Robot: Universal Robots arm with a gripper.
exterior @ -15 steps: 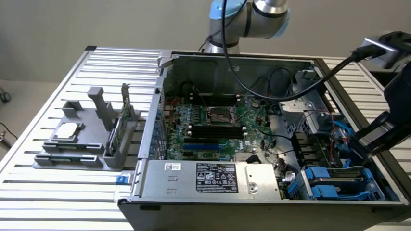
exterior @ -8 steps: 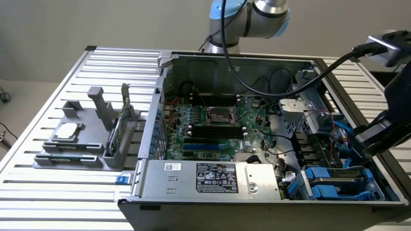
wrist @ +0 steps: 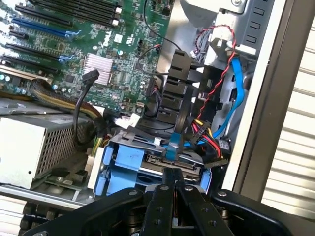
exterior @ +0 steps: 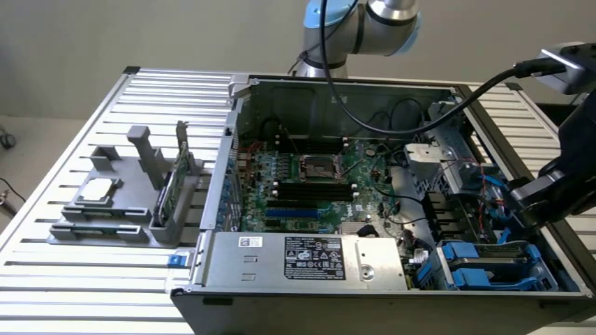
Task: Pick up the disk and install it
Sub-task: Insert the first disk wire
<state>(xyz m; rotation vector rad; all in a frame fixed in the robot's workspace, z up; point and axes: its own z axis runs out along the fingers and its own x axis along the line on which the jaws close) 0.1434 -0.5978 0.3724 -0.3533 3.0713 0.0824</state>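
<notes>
The disk lies in the drive bay at the front corner of the open computer case, on the exterior view's right, clipped in its blue plastic frame. Cables plug into its connector edge. My gripper hangs just above that edge with its two black fingers pressed together and nothing between them. In the exterior view the gripper sits over the case's right wall, above the bay.
Inside the case are the motherboard, the grey power supply and loose red, blue and yellow cables beside the bay. A grey holder on the slatted table carries a small silver chip and an upright green card.
</notes>
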